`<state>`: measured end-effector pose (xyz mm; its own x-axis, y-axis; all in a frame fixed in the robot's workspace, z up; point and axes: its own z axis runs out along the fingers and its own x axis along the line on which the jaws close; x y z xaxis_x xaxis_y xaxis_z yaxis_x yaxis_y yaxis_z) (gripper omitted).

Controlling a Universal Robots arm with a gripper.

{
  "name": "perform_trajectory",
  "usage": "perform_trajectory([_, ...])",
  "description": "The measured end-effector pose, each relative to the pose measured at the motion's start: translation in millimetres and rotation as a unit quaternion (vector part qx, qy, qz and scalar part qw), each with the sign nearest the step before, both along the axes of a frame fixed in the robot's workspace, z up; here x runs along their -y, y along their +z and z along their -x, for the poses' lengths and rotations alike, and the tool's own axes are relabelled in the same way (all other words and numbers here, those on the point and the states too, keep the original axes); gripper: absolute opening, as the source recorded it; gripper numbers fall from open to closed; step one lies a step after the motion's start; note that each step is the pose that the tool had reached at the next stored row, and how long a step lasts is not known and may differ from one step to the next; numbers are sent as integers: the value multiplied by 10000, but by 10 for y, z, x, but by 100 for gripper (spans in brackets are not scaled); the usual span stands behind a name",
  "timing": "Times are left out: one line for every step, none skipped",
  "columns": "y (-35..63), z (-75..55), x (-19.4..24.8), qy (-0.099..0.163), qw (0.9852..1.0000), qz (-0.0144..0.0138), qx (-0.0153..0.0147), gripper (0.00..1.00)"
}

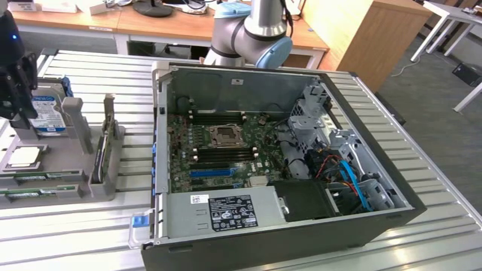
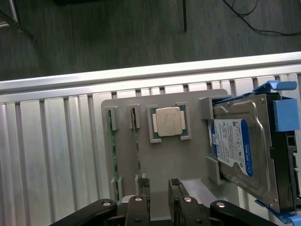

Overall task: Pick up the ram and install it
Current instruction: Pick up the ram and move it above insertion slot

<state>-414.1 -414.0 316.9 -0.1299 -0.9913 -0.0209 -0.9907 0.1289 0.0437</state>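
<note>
Hovers with gripper (image 2: pixel 159 187) spread and empty above the ram (image 2: pixel 137 146), edge-up in the gray holder (image 2: pixel 188 160). Probably light, stiff, fragile: best pinched across its flat faces mid-length

Ram (image 2: pixel 137 146): thin green stick, noted stood on edge in a slot of the grey holder (image 2: pixel 169 160), not yet lifted. A second stick (image 2: pixel 112 150) is seated parallel, just beside it.
</note>
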Motion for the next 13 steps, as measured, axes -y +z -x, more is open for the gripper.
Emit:
perform_trajectory([-12,0,0,1,10000,1,0,30])
perform_trajectory([-23,0,0,1,10000,3,0,30])
perform_trajectory([-37,0,0,2,10000,3,0,30])
perform_trajectory([-52,0,0,3,10000,4,0,30])
perform_trajectory([-66,0,0,3,10000,4,0,30])
perform_trajectory([-79,1,0,3,10000,4,0,30])
perform_trajectory([-91,1,0,3,10000,5,0,30])
perform_trajectory([-103,1,0,3,10000,5,0,30])
perform_trajectory([-114,1,0,4,10000,6,0,30])
perform_trajectory([-125,1,0,4,10000,6,1,30])
perform_trajectory([-134,1,0,3,10000,8,0,30])
perform_trajectory([-143,2,0,3,10000,10,0,30])
perform_trajectory([-153,2,0,3,10000,13,0,30])
